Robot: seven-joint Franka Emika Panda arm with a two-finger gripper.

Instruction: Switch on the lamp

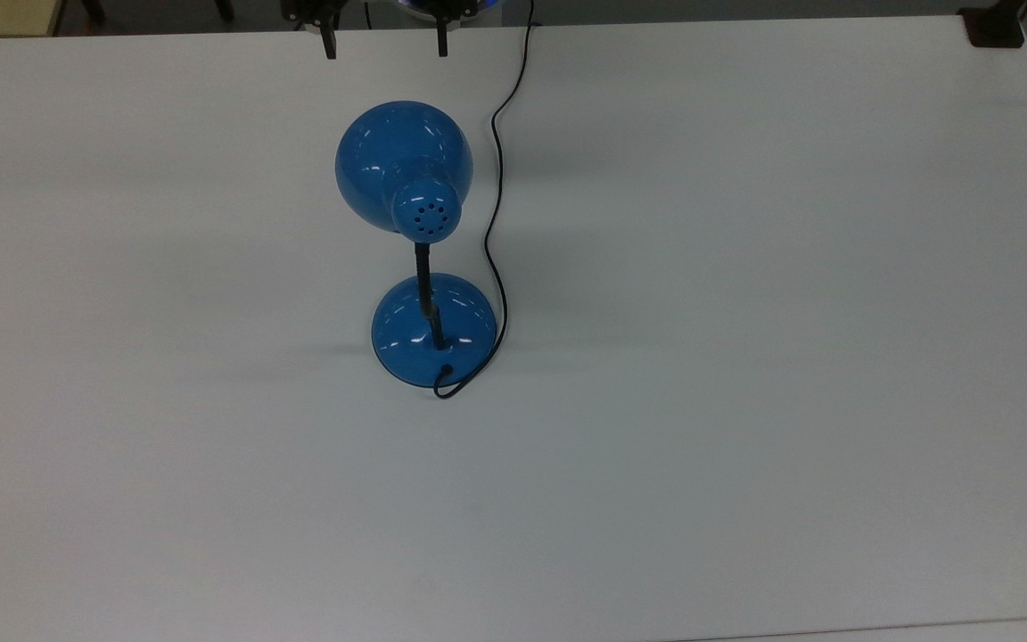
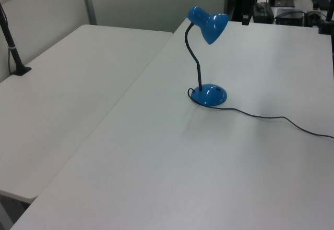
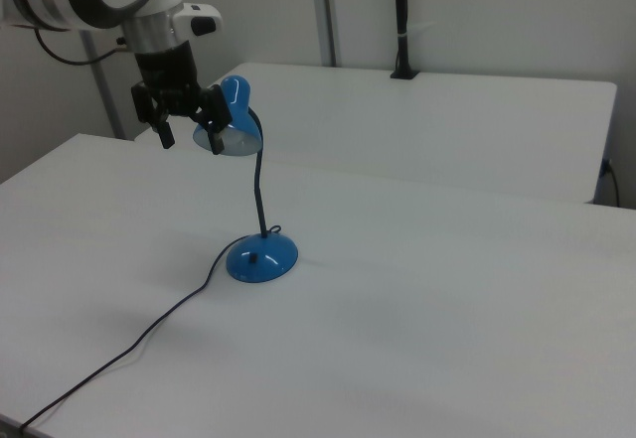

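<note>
White table (image 1: pixel 745 357) carries the lamp (image 1: pixel 424 267) near its middle, unlit. Your gripper (image 3: pixel 189 125) hangs open beside the shade; bring it down to the small switch (image 3: pixel 252 257) on the base and press squarely.

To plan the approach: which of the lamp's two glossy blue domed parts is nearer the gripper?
The vented shade atop the thin black neck: the gripper, open, hangs level with it in the right view, whereas the round base rests lower down.
</note>
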